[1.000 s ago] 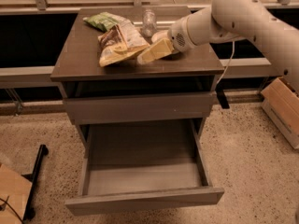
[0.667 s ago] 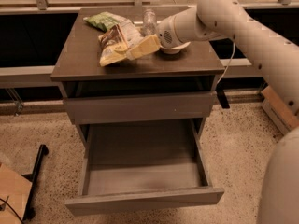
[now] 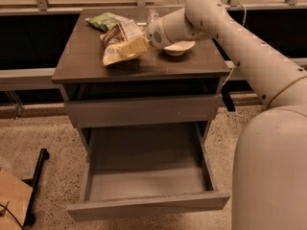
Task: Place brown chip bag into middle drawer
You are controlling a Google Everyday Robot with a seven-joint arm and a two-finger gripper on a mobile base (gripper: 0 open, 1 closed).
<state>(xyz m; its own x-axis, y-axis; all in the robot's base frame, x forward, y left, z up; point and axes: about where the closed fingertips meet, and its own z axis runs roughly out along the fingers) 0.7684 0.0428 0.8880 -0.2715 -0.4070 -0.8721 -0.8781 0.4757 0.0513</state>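
Observation:
The brown chip bag (image 3: pixel 115 44) lies crinkled on the dark cabinet top (image 3: pixel 144 66), left of centre, pale cream with a dark brown end toward the back. My gripper (image 3: pixel 135 45) reaches in from the right and sits on the bag's right side, touching it. The middle drawer (image 3: pixel 146 183) is pulled out below and in front, its flat grey floor bare. My arm (image 3: pixel 230 37) arches over the right side of the cabinet.
A green snack bag (image 3: pixel 105 20) lies behind the brown one. A white bowl (image 3: pixel 178 47) sits just right of my gripper, with a clear bottle (image 3: pixel 151 16) behind. A shut grey drawer panel (image 3: pixel 141 110) sits above the open drawer. A black stand (image 3: pixel 36 176) and cardboard (image 3: pixel 12 195) are on the floor at left.
My gripper has moved left across the cabinet top, from beside the bowl onto the right side of the brown chip bag. The bag and drawer have not moved.

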